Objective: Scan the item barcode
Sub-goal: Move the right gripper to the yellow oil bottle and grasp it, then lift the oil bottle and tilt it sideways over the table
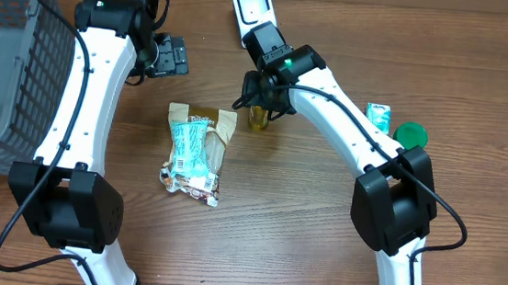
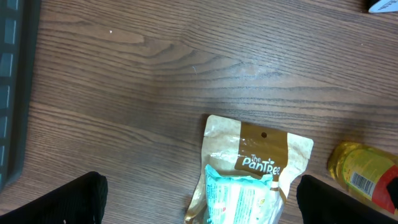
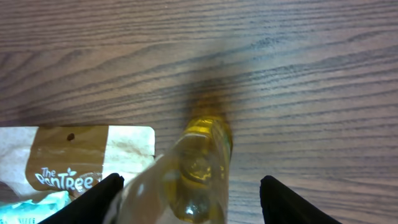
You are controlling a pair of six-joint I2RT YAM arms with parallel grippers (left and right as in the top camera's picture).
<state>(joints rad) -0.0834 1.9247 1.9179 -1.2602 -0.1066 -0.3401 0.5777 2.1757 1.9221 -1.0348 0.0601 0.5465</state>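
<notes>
We see yellow bottle (image 1: 258,118) on table at centre of overhead frame, just right of snack pouch (image 1: 196,151). Right gripper (image 3: 193,199) straddles bottle, fingers spread, gap each side, no grasp. Left gripper (image 1: 171,57) upper left, released wide, empty. Scanner (image 1: 250,8) top centre.

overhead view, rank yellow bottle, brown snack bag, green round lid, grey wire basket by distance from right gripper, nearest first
1. yellow bottle, at the right gripper
2. brown snack bag, mid-table
3. green round lid, right side
4. grey wire basket, far left
</notes>
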